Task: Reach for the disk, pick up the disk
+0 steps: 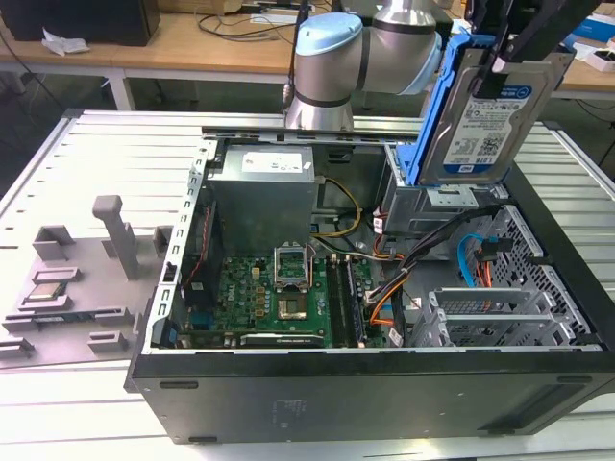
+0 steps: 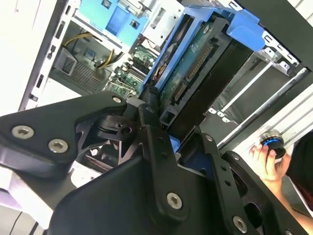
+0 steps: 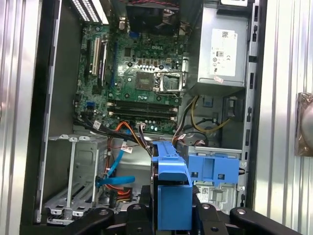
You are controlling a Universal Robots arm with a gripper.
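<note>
The disk (image 1: 488,120), silver with a white-and-blue label and a blue bracket (image 1: 430,115) along its edge, hangs tilted above the back right corner of the open computer case (image 1: 365,384). My gripper (image 1: 514,43) is shut on its upper end. In the second wrist view the disk (image 2: 193,66) shows its green circuit side, and the black fingers (image 2: 149,125) clamp its near end. The first wrist view has the blue bracket (image 3: 171,188) between the two dark fingers (image 3: 142,211), above the drive bay.
Inside the case lie the motherboard (image 1: 279,298), the silver power supply box (image 1: 261,197), orange and blue cables (image 1: 471,264) and the metal drive cage (image 1: 500,317). A grey fixture (image 1: 67,288) lies at the exterior view's left. A person's hand (image 2: 264,156) rests on a knob.
</note>
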